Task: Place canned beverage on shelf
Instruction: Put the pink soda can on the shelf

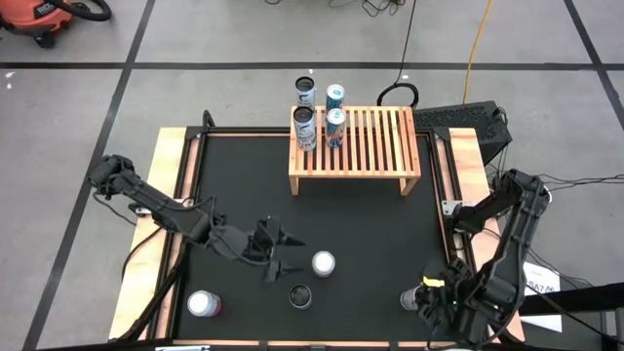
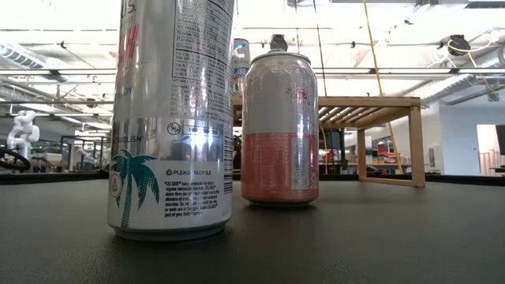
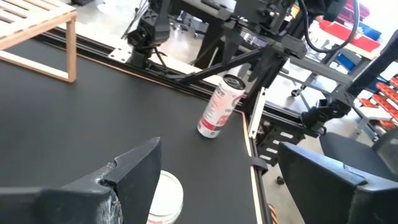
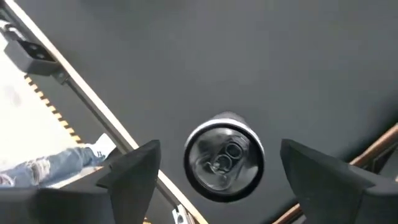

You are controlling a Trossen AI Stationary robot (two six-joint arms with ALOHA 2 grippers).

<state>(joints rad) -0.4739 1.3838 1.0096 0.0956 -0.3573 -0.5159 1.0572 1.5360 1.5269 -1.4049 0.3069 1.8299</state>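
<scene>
The light-wood slatted shelf (image 1: 354, 146) stands at the table's far side, with two cans (image 1: 306, 127) (image 1: 335, 127) on its far left corner and two more (image 1: 305, 91) just behind. My left gripper (image 1: 280, 256) (image 3: 217, 155) is open, level, just left of a white-topped can (image 1: 323, 263) (image 3: 165, 199) that stands on the mat. My right gripper (image 1: 429, 297) (image 4: 217, 155) is open and points down over a pink-and-white can (image 4: 225, 158) (image 3: 219, 106) standing near the table's right near corner. Its fingers stand either side of the can, apart from it.
A dark-topped can (image 1: 300, 295) stands near the front edge and a silver-and-red can (image 1: 204, 304) at the near left. In the low view a tall silver can (image 2: 173, 118) and a pink can (image 2: 280, 126) stand before the shelf (image 2: 371, 102). The shelf's right part is bare.
</scene>
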